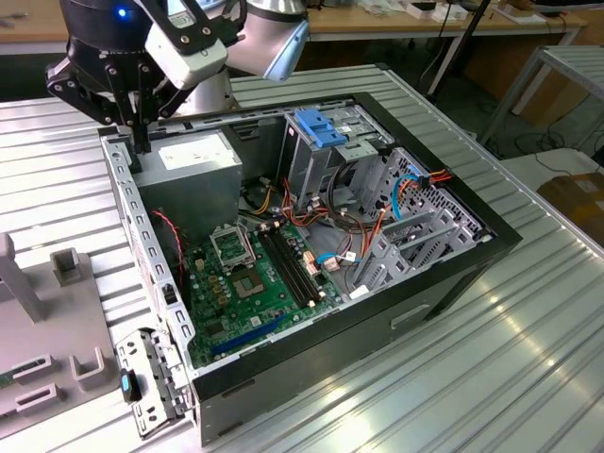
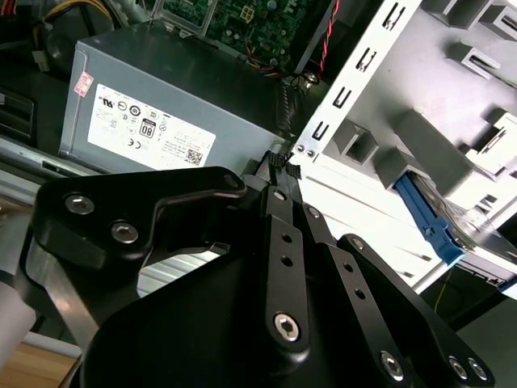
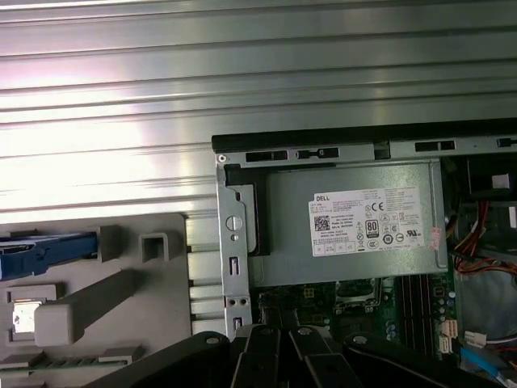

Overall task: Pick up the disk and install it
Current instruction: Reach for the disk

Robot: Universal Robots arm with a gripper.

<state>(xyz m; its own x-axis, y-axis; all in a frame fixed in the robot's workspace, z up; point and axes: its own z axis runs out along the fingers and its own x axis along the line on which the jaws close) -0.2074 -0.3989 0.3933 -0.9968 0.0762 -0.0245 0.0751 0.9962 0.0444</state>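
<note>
Gripper (image 2: 280, 168), jaws closed on nothing, hangs over the case (image 1: 491, 236) corner by the power supply (image 2: 161, 105). The disk (image 3: 44, 252) sits on the grey fixture (image 3: 153, 315) beside the case, so I judge the pick-up not yet begun; grasping calls for opened jaws squared across its rails. The case holds a motherboard (image 1: 260, 283) and a blue bracket (image 1: 326, 127)

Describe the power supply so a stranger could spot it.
Start at the open computer case on the ribbed metal table. In its far corner at the exterior view's left, beside the green motherboard, sits the power supply: the one plain grey box with a white label.
</note>
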